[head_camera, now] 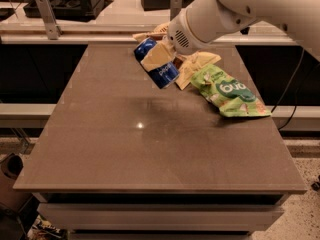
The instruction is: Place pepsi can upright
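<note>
The pepsi can point(156, 64) is blue with white lettering and hangs tilted above the back middle of the brown table point(150, 149). My gripper point(161, 58) is shut on the can, its cream fingers point(156, 56) clamped across the can's middle. The white arm point(235, 11) reaches in from the upper right. The can's top end points up and to the left, and its lower end points down toward the table.
A green chip bag point(230, 91) lies on the table's right side. A yellow-tan bag point(195, 64) lies behind the can, partly hidden by my arm. A counter with dark equipment point(70, 4) runs behind the table.
</note>
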Controlling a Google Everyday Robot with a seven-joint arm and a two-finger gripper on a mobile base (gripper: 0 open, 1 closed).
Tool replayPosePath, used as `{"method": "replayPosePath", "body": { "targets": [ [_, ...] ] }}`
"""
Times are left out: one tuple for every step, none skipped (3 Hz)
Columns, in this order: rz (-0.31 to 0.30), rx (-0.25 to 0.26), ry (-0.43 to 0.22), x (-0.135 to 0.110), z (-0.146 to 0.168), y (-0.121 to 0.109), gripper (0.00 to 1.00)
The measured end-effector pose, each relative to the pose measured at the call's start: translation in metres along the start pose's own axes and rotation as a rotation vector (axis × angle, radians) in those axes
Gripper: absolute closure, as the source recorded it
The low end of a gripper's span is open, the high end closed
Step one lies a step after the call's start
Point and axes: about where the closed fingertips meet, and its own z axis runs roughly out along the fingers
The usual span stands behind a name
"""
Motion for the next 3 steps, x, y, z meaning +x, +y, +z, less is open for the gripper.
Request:
{"method": "replayPosePath", "body": {
  "targets": [
    [-0.004, 0.000, -0.089, 0.000, -0.007, 0.009, 1.00],
    [0.000, -0.008, -0.174, -0.002, -0.009, 0.016, 1.00],
    [0.009, -0.029, -0.250, -0.009, -0.006, 0.023, 1.00]
  ]
}}
